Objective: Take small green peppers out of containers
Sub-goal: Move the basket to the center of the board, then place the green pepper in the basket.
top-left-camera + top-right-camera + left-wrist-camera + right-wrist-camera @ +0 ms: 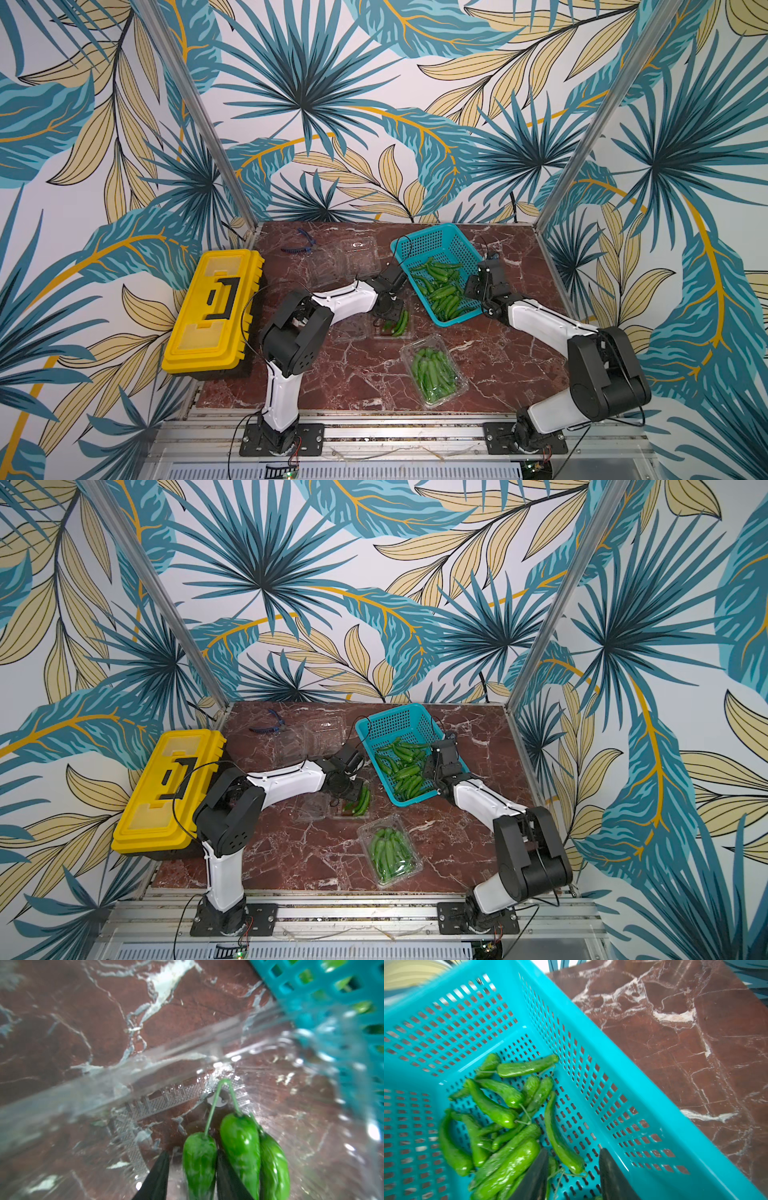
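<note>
peppers: three small green peppers (239, 1147) lie in the open middle container (353, 330); many sit in the teal basket (432, 245).
left tool (192, 1153): spread astride one pepper, not yet pinching.
right tool (573, 1149): spread over the basket, holding nothing.
done: far container (357, 257) looks empty.
remaining: near container (411, 349), shut and full.

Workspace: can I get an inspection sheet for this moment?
Surface: red marble tabletop, white veins.
Job's things: peppers in teal basket; closed container full, at front; open container holds a few under left tool; empty container at back.
Clutter: yellow toolbox, blue pliers.
Tools: left tool open, straddling one pepper; right tool open over basket peppers.
Cables: black cable loops beside left arm.
Surroundings: leaf-print walls, metal posts.
</note>
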`<state>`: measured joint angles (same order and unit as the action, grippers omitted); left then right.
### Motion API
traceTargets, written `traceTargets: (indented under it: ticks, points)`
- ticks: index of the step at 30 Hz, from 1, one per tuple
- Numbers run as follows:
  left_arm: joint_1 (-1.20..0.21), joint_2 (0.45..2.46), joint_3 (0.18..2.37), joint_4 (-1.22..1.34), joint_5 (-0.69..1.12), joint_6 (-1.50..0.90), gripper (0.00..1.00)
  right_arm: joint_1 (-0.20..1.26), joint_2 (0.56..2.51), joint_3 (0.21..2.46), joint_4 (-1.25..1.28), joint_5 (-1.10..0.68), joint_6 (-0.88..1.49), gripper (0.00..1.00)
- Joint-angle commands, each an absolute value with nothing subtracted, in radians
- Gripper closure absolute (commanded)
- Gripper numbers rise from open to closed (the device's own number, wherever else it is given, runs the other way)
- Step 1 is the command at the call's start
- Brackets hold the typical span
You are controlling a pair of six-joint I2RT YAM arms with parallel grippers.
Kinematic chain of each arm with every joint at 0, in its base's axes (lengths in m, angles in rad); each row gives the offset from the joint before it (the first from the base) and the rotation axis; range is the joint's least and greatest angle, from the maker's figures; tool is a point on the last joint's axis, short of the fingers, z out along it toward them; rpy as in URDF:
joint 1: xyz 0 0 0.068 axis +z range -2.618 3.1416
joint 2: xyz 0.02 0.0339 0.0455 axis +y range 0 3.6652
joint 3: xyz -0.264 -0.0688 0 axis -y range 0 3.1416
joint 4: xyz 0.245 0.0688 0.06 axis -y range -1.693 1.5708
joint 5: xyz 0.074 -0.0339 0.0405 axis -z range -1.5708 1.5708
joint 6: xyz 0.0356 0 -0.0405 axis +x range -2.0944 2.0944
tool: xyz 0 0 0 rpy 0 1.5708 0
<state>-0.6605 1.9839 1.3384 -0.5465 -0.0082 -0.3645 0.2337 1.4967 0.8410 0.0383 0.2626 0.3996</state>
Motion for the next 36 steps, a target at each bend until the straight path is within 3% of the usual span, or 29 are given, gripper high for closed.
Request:
traceTargets:
  ticks: [1,4,11,25,36]
  points:
    - [-0.666,2.019,1.386,-0.572,-0.007,-0.366,0.62,0.230,1.433,0.820,0.020,0.227,0.465,0.58]
    - [-0.665,2.028,1.397,-0.572,0.005,-0.361,0.70,0.230,1.411,0.819,0.020,0.200,0.492,0.58]
    - [-0.666,1.976,1.401,-0.570,0.004,-0.345,1.00,0.230,1.410,0.822,0.008,0.180,0.508,0.58]
    - [-0.670,1.649,1.305,-0.388,-0.095,-0.354,1.00,0.230,1.434,0.788,0.000,0.215,0.576,0.58]
    - [-0.671,1.924,1.728,-0.362,0.160,-0.344,1.00,0.232,1.424,0.787,-0.003,0.158,0.565,0.58]
